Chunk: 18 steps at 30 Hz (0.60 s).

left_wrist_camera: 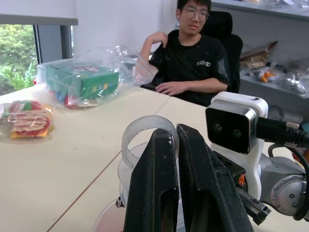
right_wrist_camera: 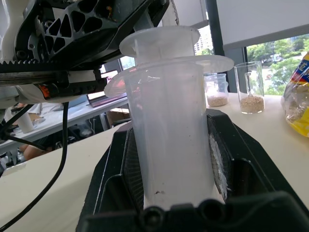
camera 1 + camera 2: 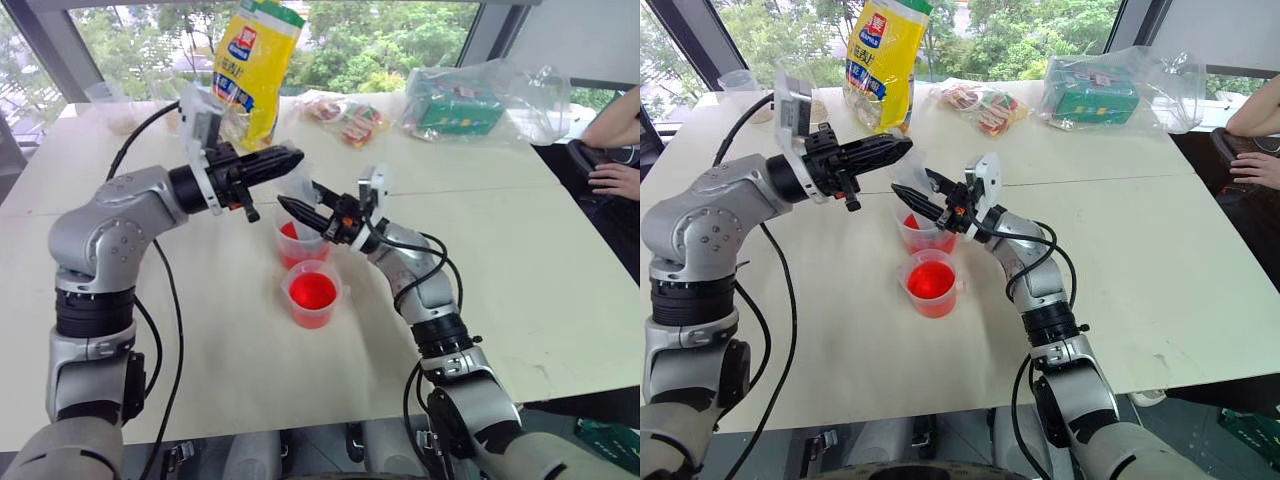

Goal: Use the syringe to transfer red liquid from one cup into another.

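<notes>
Right claw (image 2: pixel 169 193) clamped on syringe (image 2: pixel 171 140) barrel, holding it upright above tall cup (image 3: pixel 921 236). Left claw (image 1: pixel 176 183) pressed together at plunger top (image 1: pixel 145 133), apparently pinching it. Short cup (image 3: pixel 313 294) sits just in front of tall one on desk (image 3: pixel 520 260), both with red liquid (image 3: pixel 313 291).

Syringe looks light, rigid, smooth plastic; likely slippery, so mid-barrel grip suits it. Plunger probably stiff: pull straight along axis. Cups thin, light, easy to tip; keep tip off walls.
</notes>
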{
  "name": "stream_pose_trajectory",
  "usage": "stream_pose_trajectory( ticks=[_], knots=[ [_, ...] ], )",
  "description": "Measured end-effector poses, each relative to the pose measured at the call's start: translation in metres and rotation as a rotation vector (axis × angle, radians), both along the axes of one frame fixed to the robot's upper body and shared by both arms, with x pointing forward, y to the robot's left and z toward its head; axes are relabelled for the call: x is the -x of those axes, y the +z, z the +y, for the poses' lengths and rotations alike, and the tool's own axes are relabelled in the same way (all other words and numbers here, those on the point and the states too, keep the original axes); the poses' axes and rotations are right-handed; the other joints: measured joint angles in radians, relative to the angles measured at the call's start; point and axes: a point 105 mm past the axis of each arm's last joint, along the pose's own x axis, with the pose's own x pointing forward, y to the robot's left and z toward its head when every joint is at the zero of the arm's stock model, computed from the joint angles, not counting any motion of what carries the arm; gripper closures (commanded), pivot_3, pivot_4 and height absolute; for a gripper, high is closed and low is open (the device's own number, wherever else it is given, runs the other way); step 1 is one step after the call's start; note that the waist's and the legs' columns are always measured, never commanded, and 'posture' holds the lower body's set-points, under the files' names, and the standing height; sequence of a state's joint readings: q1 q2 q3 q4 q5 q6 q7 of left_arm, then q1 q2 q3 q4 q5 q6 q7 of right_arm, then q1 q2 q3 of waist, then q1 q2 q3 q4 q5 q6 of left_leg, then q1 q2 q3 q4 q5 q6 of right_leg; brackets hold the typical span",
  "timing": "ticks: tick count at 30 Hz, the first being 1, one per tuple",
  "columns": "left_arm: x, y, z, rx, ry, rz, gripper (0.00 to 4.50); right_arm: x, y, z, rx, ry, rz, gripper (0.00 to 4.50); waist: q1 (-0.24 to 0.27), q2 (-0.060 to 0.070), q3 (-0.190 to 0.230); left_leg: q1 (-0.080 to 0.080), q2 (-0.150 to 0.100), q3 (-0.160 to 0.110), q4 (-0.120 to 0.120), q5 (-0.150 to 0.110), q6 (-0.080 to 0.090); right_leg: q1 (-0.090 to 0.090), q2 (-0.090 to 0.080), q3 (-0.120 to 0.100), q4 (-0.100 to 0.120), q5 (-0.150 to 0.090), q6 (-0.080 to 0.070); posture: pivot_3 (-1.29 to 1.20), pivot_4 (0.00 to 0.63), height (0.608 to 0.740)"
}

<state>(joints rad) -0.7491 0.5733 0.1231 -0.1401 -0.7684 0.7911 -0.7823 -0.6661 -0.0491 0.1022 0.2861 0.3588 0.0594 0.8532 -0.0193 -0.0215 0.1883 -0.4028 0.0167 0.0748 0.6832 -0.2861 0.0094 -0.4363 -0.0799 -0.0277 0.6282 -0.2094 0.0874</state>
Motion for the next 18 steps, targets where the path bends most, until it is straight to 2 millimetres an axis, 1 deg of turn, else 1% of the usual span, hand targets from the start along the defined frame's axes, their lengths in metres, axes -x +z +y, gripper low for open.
stream_pose_trajectory(
  ticks=[18],
  knots=[
    [-0.004, 0.011, 0.003, -0.002, 0.022, -0.037, 4.46, -0.004, 0.001, 0.001, -0.002, 0.010, 0.004, 3.06, -0.001, 0.000, 0.000, 0.000, 0.000, 0.000, 0.000, 0.000, 0.000, 0.000, 0.000, 0.000, 0.000, 0.000, 0.000, 0.00, 0.150, 0.740]
  ],
)
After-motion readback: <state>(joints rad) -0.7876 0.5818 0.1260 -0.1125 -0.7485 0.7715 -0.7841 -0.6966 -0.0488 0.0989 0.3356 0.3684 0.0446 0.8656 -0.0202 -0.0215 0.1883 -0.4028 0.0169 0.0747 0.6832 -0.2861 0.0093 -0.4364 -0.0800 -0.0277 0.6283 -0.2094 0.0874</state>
